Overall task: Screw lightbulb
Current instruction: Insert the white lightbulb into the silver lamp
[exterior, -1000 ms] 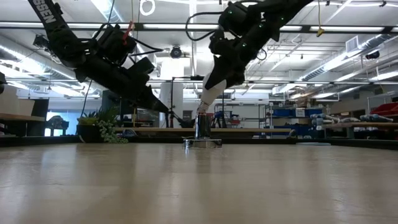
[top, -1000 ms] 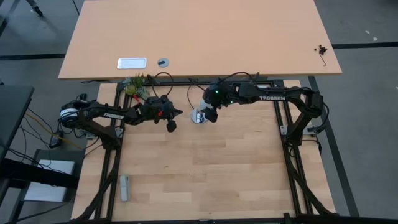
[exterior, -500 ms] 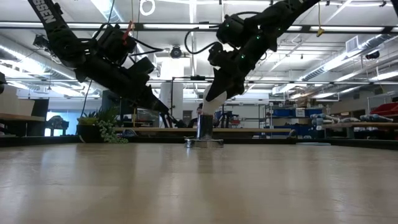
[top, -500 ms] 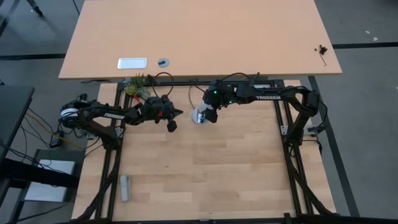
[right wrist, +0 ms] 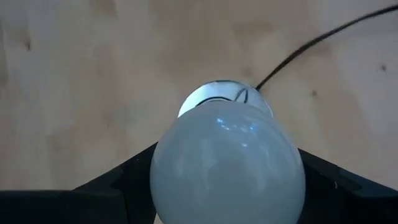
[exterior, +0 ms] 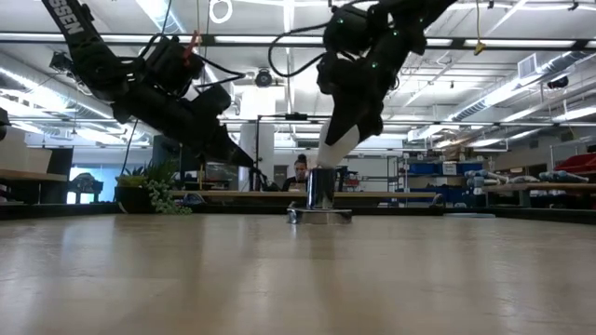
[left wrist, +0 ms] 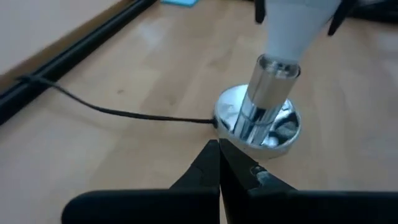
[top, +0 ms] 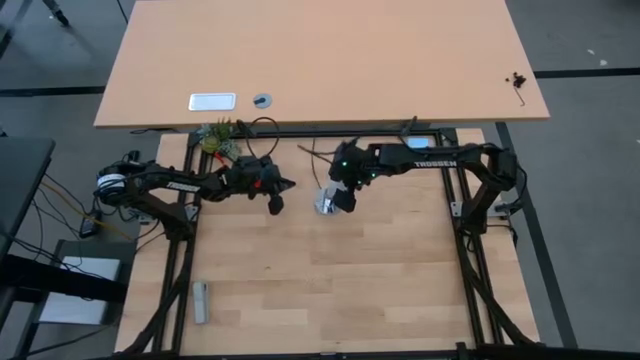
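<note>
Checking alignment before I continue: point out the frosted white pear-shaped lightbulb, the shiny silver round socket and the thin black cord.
Frosted white pear-shaped lightbulb (right wrist: 227,163): right wrist view, on its rounded dome.
Shiny silver round socket (left wrist: 268,93): left wrist view, on its upright metal barrel.
Thin black cord (left wrist: 124,112): left wrist view, on the stretch lying across the wooden table.

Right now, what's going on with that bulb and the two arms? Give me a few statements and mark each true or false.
1. The right gripper holds the lightbulb. True.
2. The lightbulb lies flat on the table. False: it is held with its narrow end at the silver socket.
3. The left gripper is shut. True.
4. The left gripper clamps the socket. False: it hangs beside it, apart.
5. A black cord runs from the socket. True.
</note>
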`<state>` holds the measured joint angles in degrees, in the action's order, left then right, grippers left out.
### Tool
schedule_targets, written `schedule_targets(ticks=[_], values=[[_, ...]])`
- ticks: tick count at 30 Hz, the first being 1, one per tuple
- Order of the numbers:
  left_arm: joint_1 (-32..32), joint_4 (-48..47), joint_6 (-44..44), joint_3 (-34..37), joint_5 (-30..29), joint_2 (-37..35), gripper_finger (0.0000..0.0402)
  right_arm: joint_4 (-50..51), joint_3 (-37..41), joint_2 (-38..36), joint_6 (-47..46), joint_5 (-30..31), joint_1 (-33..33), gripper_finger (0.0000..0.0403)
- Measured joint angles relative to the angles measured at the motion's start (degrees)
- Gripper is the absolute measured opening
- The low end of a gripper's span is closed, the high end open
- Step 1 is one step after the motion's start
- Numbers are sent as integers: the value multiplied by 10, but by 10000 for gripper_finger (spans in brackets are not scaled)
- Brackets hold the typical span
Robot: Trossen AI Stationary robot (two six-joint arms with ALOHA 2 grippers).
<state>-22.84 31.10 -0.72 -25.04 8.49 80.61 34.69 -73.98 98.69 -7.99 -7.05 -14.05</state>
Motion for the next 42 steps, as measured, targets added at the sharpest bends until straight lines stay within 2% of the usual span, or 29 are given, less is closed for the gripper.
schedule_targets(ticks=[8,14,16,19,22,26,31,36,42], values=[[65,65,-15,-13,0,52,0,26,-55,10,-11,22,30,286],[83,89,-31,-48,-60,133,0,32,-61,10,-11,36,28,286],[83,92,-46,-60,-97,163,0,34,-65,14,-10,39,27,286],[82,126,-63,-66,-155,198,0,60,-85,22,-1,55,27,286],[82,188,-59,-66,-174,230,0,85,-114,32,9,61,25,286],[76,250,-51,-70,-162,270,0,106,-152,60,34,65,17,286],[75,268,-24,-89,-104,323,0,173,-205,118,53,66,7,286],[83,291,-26,-101,-100,357,0,214,-249,157,70,62,13,286],[89,320,-39,-96,-100,366,0,231,-268,165,78,60,16,286]])
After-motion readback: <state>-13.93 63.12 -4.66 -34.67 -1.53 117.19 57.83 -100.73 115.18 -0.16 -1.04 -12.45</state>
